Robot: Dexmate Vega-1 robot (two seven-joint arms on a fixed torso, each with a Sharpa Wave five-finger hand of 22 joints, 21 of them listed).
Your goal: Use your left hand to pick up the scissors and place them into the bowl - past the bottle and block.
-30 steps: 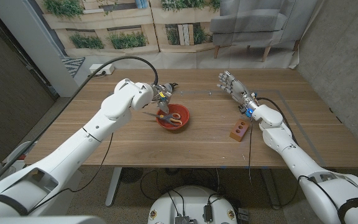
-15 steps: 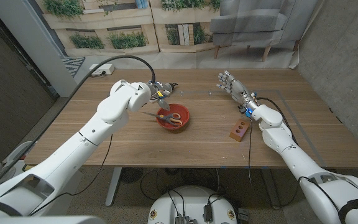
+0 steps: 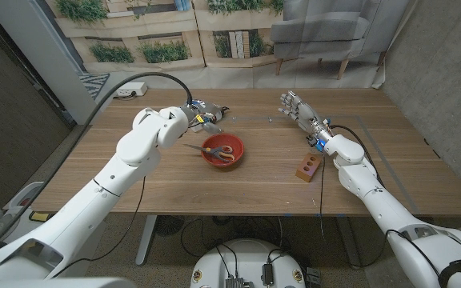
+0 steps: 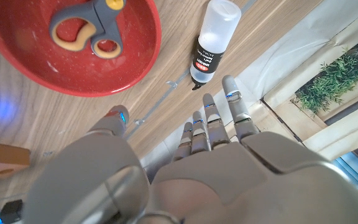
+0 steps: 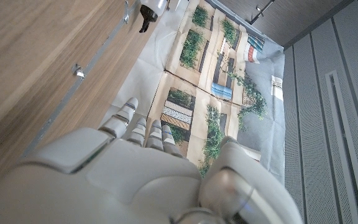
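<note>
The scissors (image 3: 218,151) lie inside the red bowl (image 3: 236,159), which stands on the wooden table (image 3: 158,184) a little toward my left from the middle. From my left wrist I see their grey handles meeting at a yellow pivot and the orange-lined handle loops resting on the bowl's bottom (image 4: 92,34). One blade tip reaches out over the bowl's rim on my left side. My left hand (image 3: 202,117) holds nothing; it is just behind the bowl, toward the far edge of the table, and its fingers (image 4: 211,121) are stretched out and a little apart. In the left wrist view these fingers point toward a small white bottle (image 4: 211,40) with a black label, which lies on its side on the table just behind the bowl, near the far edge. My right hand (image 3: 298,110) is held above the right part of the table, closer to the far edge, with the fingers stretched out level and with nothing in it; from the right wrist I see its fingers (image 5: 143,134) reaching past the table's edge. A reddish-brown block (image 3: 307,166) with holes in it lies on the table near my right forearm, well apart from the bowl.
</note>
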